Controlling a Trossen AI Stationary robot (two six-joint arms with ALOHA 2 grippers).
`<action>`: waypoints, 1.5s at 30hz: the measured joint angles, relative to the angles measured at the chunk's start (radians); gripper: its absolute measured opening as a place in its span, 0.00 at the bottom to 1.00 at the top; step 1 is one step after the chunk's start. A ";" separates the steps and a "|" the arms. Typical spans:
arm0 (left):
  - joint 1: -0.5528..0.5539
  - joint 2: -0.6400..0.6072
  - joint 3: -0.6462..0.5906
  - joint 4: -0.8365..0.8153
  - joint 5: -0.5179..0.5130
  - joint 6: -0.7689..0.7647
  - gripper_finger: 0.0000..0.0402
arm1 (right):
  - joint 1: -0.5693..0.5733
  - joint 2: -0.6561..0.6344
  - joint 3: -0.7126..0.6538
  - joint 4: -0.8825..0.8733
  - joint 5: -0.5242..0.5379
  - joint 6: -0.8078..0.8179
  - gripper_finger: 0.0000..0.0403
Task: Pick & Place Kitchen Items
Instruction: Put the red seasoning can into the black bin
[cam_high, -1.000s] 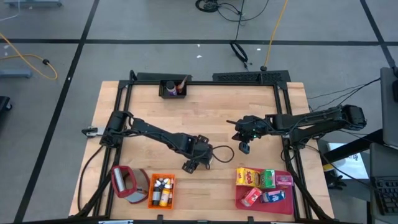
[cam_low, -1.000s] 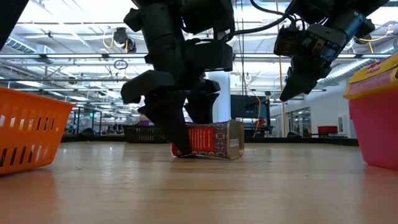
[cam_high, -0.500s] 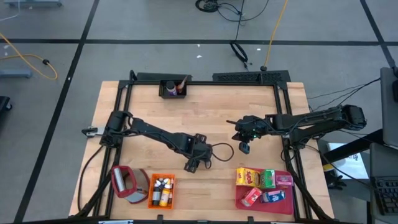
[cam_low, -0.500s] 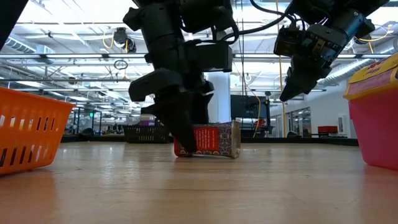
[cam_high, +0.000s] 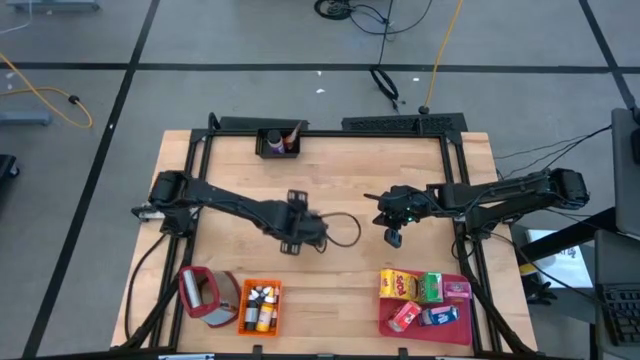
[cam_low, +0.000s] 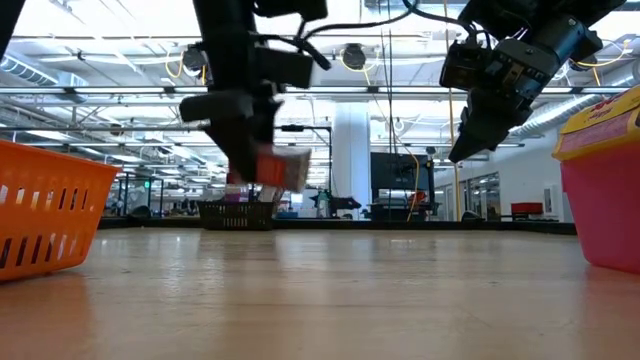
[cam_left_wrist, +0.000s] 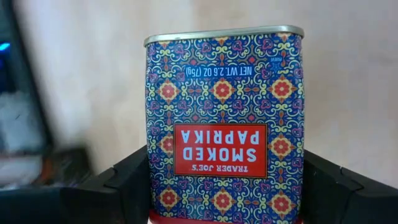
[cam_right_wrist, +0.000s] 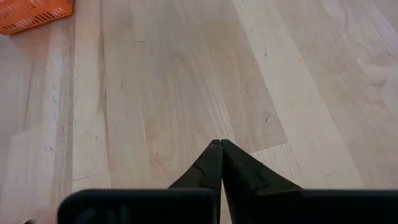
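Now left end effector lifted paprika tin off table — airborne.

- Smoked paprika tin: rectangular, patterned in blue, red and yellow, with a red label panel and a silver rim. Held off the table between the left gripper's fingers, near the table's middle; the low view shows it raised clear of the wood.
- Small bottles: white-capped ones and an orange one, standing together in the orange crate at the table's front left.
- Food boxes: yellow, green, pink, red and blue, grouped on the pink-red tray at the front right.
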 joint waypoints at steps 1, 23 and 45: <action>0.007 -0.016 0.000 -0.025 -0.021 -0.019 0.71 | 0.000 0.000 0.000 0.001 0.001 -0.001 0.00; 0.254 -0.356 0.001 -0.210 -0.114 -0.360 0.71 | 0.000 -0.130 0.000 0.204 0.057 -0.252 0.00; 0.717 -0.279 0.002 -0.285 -0.172 -0.235 0.71 | -0.002 -0.414 -0.200 0.217 0.086 -0.227 0.00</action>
